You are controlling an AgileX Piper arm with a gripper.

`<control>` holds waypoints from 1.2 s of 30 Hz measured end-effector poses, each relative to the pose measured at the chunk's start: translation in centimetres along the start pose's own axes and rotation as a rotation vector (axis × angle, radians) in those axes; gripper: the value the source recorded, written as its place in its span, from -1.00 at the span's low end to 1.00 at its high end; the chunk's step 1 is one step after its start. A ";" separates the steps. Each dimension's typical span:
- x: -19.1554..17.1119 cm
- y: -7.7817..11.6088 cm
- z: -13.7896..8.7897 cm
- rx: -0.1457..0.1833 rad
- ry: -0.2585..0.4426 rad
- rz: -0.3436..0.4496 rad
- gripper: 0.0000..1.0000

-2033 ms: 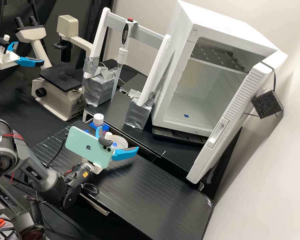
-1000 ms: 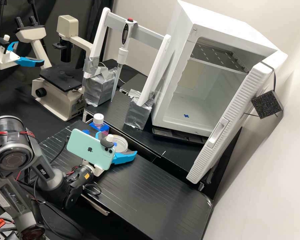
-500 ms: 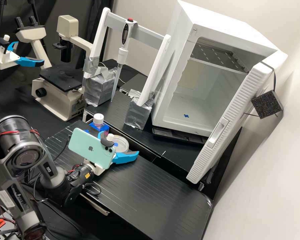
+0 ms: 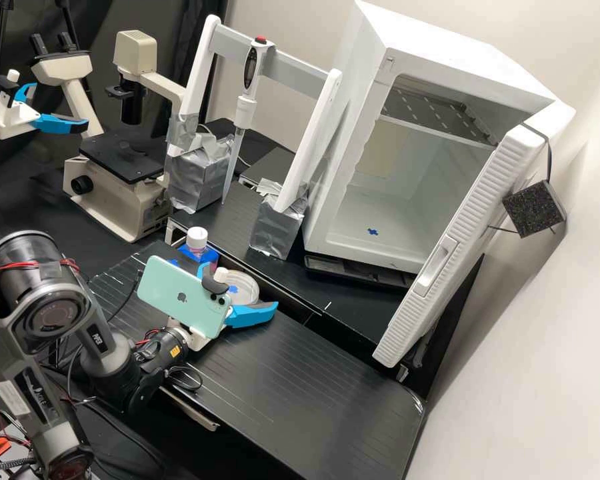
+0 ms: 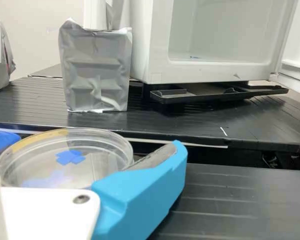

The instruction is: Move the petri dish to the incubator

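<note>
In the high view my gripper (image 4: 241, 288) is at the bench's middle, closed around the clear petri dish (image 4: 246, 288), with a phone mounted behind it. The wrist view has the dish (image 5: 92, 167) lying level between the fingers of my gripper (image 5: 80, 150); one blue finger (image 5: 140, 192) is close against its rim, and the other is mostly cut off. Whether both pads touch it, I cannot tell. Blue marks show through the dish. The white incubator (image 4: 353, 230) stands with its door open, a blue mark (image 4: 373, 231) on its floor and a metal shelf (image 4: 440, 110) above.
A white-capped bottle (image 4: 197, 238) in a blue holder stands beside the dish. Behind are a pipette (image 4: 245, 107) on a white stand with taped feet (image 4: 278, 227) and a microscope (image 4: 123, 160). The incubator door (image 4: 467, 233) juts over the bench's right side.
The gripper has come slightly lower around the dish, while the arm's elbow has swung right. The dish has shifted a little to the right. The arm is nearly still over the last half second.
</note>
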 end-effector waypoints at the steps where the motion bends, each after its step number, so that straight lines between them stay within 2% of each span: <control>1: 0.0 0.0 0.0 0.000 0.000 0.000 -1.00; 29: 0.0 0.0 0.0 0.006 0.000 0.000 -1.00; 36: -0.3 0.6 0.2 0.043 -0.015 0.016 -1.00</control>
